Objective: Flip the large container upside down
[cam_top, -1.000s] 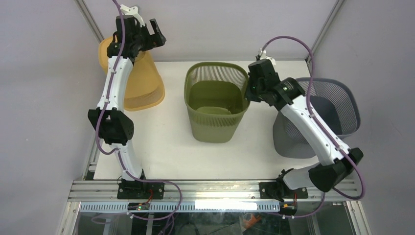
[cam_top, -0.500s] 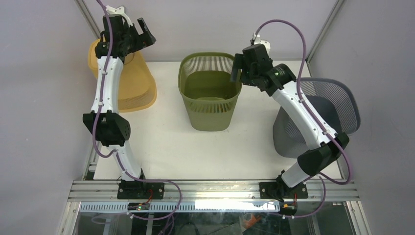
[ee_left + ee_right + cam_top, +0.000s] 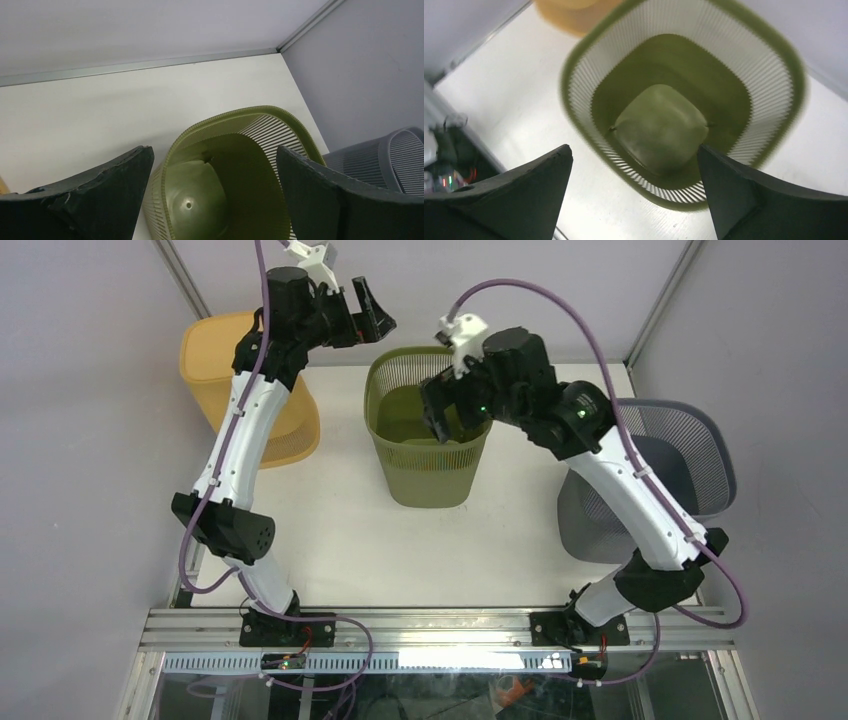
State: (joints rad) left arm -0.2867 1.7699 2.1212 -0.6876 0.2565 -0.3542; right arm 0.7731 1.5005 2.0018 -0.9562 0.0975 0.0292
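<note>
each arm is built of smooth white plastic links (image 3: 245,430) joined by bulky black motor housings (image 3: 225,525), with a purple cable (image 3: 515,282) running along it down to a black base plate (image 3: 285,625). the matte black wedge-shaped fingers (image 3: 85,200) look rough and scuffed at their edges.

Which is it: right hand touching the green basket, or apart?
Apart. The right wrist view shows the open right hand high above the green basket, most of its rim visible beneath.
</note>
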